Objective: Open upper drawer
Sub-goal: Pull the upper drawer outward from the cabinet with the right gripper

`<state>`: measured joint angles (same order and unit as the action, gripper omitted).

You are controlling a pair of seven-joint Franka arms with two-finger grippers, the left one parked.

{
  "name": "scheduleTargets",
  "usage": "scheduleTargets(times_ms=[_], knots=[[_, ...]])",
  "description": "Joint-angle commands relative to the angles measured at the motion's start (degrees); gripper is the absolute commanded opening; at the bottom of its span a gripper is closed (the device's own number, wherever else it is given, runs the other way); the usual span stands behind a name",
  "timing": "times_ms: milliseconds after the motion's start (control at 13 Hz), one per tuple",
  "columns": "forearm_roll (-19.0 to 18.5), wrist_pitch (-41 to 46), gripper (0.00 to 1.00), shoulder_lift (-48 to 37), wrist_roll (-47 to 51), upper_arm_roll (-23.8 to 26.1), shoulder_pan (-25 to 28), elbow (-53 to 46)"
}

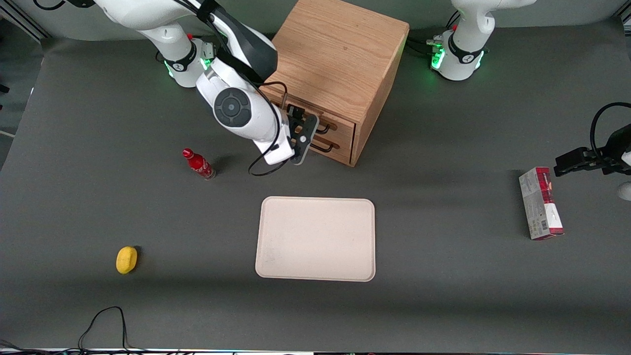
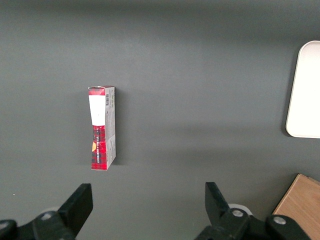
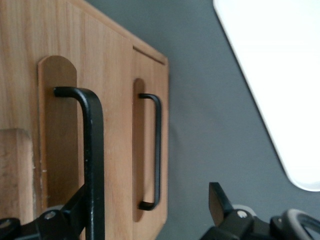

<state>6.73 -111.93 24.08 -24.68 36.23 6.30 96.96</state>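
The wooden cabinet [image 1: 340, 54] stands at the back of the table. Its upper drawer [image 1: 341, 123] looks shut, with a thin black bar handle [image 1: 324, 129]; the lower drawer [image 1: 340, 150] lies just beneath. My right gripper [image 1: 301, 143] is open, right in front of the drawer fronts at handle height. In the right wrist view the gripper [image 3: 148, 210] has the upper handle [image 3: 93, 150] just inside one finger [image 3: 77, 205], not clamped. The lower drawer's handle [image 3: 156, 150] shows between the fingers, farther away.
A beige tray [image 1: 315, 239] lies nearer the front camera than the cabinet. A red bottle [image 1: 198, 164] and a yellow object [image 1: 126, 259] lie toward the working arm's end. A red and grey box [image 1: 540, 203] lies toward the parked arm's end.
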Motion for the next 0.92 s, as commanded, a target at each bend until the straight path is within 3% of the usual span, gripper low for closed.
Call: scheduleTargets(times_ms=[0,692,846], knots=[[-0.84,-0.04,1.0,0.18,-4.75,-2.9,-0.41,-1.68],[-1.1,0.66,1.0,6.85,-9.94,-11.78,-0.5,-13.36],[-3.38,0.66,1.0,7.82,-10.56,-12.14,-0.58,-15.12]])
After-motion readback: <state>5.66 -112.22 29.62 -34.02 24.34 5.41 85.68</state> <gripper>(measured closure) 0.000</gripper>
